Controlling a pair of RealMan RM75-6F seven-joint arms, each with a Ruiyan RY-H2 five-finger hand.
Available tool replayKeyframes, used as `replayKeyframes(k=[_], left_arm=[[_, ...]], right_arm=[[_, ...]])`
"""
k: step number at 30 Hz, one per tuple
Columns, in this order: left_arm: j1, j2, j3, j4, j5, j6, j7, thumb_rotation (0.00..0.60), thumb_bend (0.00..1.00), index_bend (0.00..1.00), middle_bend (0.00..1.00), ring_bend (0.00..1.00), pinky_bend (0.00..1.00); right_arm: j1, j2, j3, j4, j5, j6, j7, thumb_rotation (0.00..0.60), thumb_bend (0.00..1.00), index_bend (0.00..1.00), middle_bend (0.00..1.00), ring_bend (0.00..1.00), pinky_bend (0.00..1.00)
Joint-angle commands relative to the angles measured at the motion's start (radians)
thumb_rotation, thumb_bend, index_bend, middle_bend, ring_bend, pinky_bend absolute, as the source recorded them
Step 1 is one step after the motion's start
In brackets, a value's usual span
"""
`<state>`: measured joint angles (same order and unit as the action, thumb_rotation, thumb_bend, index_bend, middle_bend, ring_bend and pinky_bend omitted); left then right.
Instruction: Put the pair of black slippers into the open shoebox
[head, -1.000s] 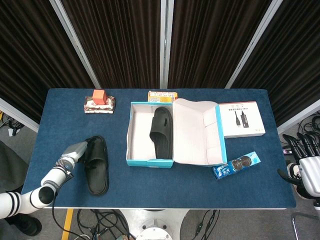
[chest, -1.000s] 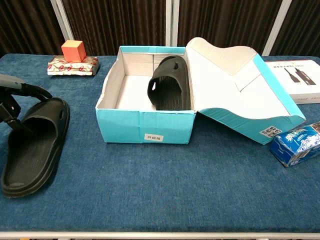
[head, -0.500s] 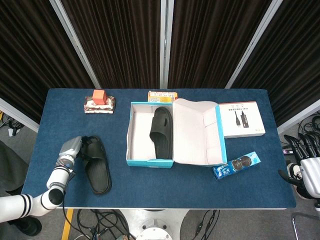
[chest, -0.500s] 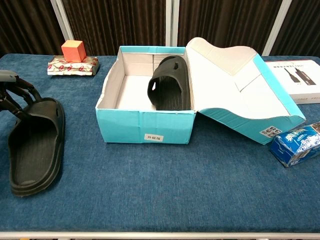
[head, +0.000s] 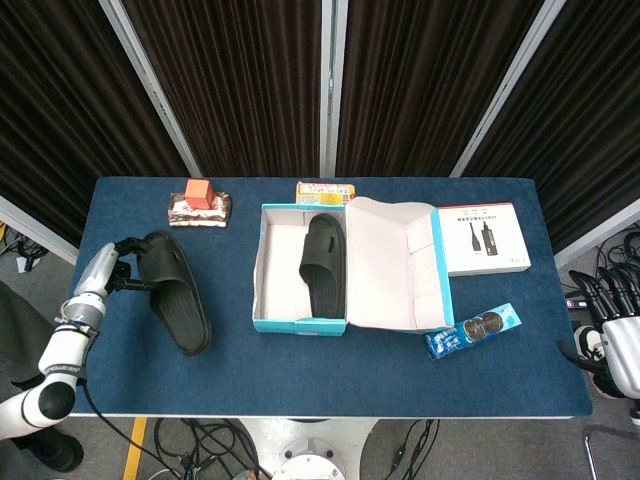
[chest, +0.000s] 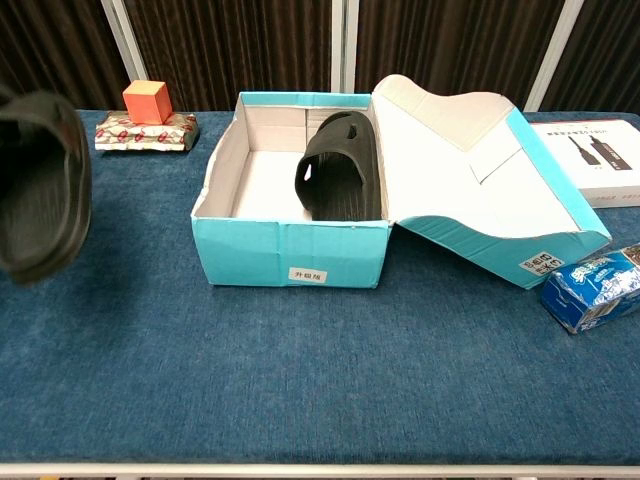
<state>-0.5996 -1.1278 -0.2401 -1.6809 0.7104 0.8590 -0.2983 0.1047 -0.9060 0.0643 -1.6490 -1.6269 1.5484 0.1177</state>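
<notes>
the left hand (head: 112, 262) is over the left side of the table (head: 110, 350), fingers curled into the strap end of the second slipper (head: 172, 290), gripping it. in the chest view that slipper (chest: 40, 185) hangs clear above the cloth at the far left, its ribbed sole facing the camera. it's matte black moulded rubber or foam, rounded at both ends. from the head view its long axis runs diagonally, held end up-left by the hand and free end pointing down-right toward the front edge, well apart from the box.

the first slipper (head: 324, 262) is already inside the open shoebox (head: 298, 324), leaning on its side against the box's right wall, long axis running front to back. in the chest view you can see vent holes in its strap (chest: 341, 165).

the shoebox is turquoise cardboard outside, plain white inside, with a small white label on the front wall (chest: 308, 274). its lid (head: 395, 275) is flopped open to the right.

the right hand (head: 612, 320) sits off the table's right edge, holding nothing, dark fingers apart.

the table is covered in dark blue carpet-like fabric.
</notes>
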Motion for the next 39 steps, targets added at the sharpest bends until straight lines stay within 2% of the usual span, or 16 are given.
replayKeyframes(k=[1, 5, 8, 12, 17, 26, 33, 39], left_arm=[[0.066, 0.023, -0.143, 0.016, 0.311, -0.087, -0.326, 0.600, 0.00, 0.56, 0.55, 0.84, 0.84], [-0.009, -0.071, -0.187, 0.093, 0.432, -0.140, -0.457, 0.600, 0.00, 0.56, 0.54, 0.82, 0.84], [-0.078, -0.154, -0.215, 0.171, 0.462, -0.183, -0.541, 0.600, 0.00, 0.56, 0.54, 0.82, 0.84], [-0.171, -0.267, -0.237, 0.303, 0.463, -0.225, -0.591, 0.600, 0.00, 0.56, 0.54, 0.81, 0.83], [-0.276, -0.414, -0.251, 0.493, 0.416, -0.242, -0.564, 0.600, 0.00, 0.57, 0.54, 0.81, 0.82], [-0.331, -0.560, -0.246, 0.696, 0.412, -0.250, -0.615, 0.600, 0.00, 0.57, 0.54, 0.80, 0.76], [-0.339, -0.620, -0.227, 0.780, 0.466, -0.213, -0.667, 0.600, 0.00, 0.57, 0.54, 0.80, 0.74], [-0.337, -0.679, -0.190, 0.852, 0.531, -0.153, -0.727, 0.600, 0.00, 0.58, 0.54, 0.79, 0.68]], right_arm=[[0.003, 0.000, 0.000, -0.006, -0.008, 0.001, -0.004, 0.600, 0.07, 0.00, 0.14, 0.00, 0.00], [0.001, 0.008, -0.002, -0.023, -0.019, 0.008, -0.022, 0.600, 0.07, 0.00, 0.14, 0.00, 0.00], [-0.004, 0.017, -0.003, -0.038, -0.021, 0.014, -0.036, 0.600, 0.07, 0.00, 0.14, 0.00, 0.00], [-0.012, 0.027, -0.005, -0.056, -0.016, 0.021, -0.055, 0.600, 0.07, 0.00, 0.14, 0.00, 0.00], [-0.015, 0.035, -0.002, -0.080, -0.011, 0.021, -0.080, 0.600, 0.07, 0.00, 0.14, 0.00, 0.00], [-0.012, 0.041, 0.003, -0.104, 0.001, 0.010, -0.110, 0.600, 0.07, 0.00, 0.14, 0.00, 0.00], [-0.010, 0.041, 0.006, -0.112, 0.005, 0.005, -0.121, 0.600, 0.07, 0.00, 0.14, 0.00, 0.00], [-0.008, 0.040, 0.006, -0.113, 0.010, -0.001, -0.123, 0.600, 0.07, 0.00, 0.14, 0.00, 0.00]])
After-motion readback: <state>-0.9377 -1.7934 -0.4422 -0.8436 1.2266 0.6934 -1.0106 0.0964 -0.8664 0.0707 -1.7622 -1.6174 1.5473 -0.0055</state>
